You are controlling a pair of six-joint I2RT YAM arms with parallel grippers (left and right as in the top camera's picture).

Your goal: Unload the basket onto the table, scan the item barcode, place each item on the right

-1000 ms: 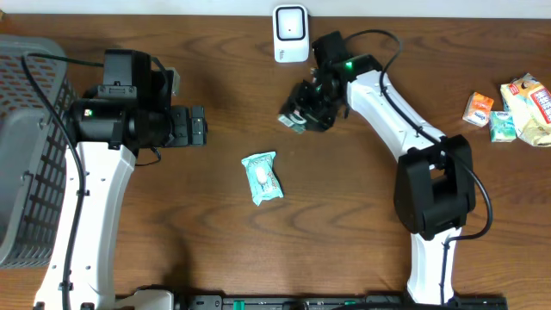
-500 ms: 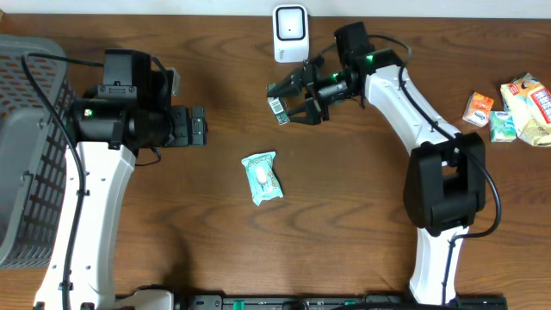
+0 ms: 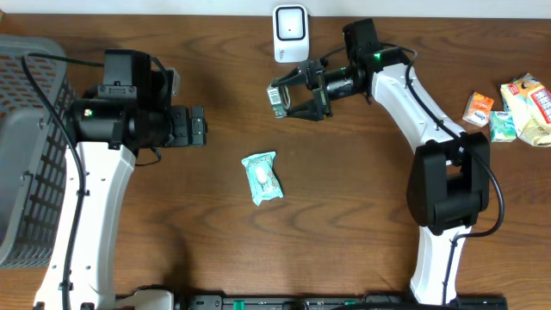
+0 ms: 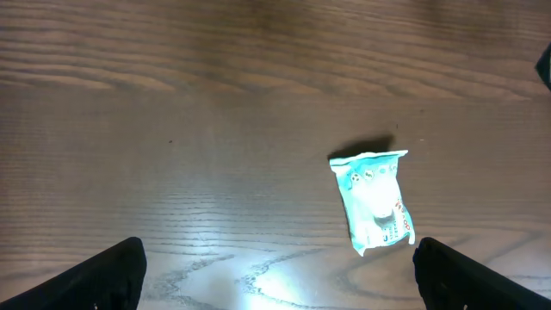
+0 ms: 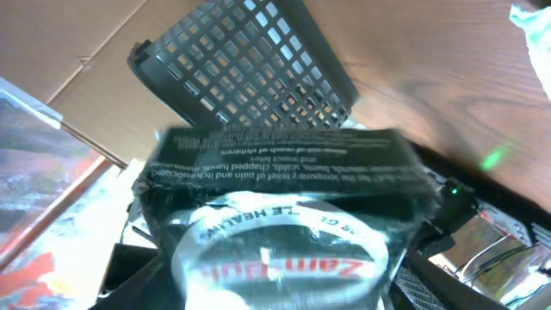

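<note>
Gripping a small dark box [image 3: 276, 100] in the half-spread right jaws, just at 7 o'clock from the white scanner [image 3: 291, 33]. Hovering with the left jaws spread wide and empty, at 10 o'clock from a teal packet [image 3: 262, 178] lying on the bench [image 3: 172, 224].

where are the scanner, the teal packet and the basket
scanner [image 3: 291, 33]: overhead view, middle of its white face
teal packet [image 3: 262, 177]: overhead view, middle of the wrapper
basket [image 3: 21, 77]: overhead view, mesh side wall
</note>
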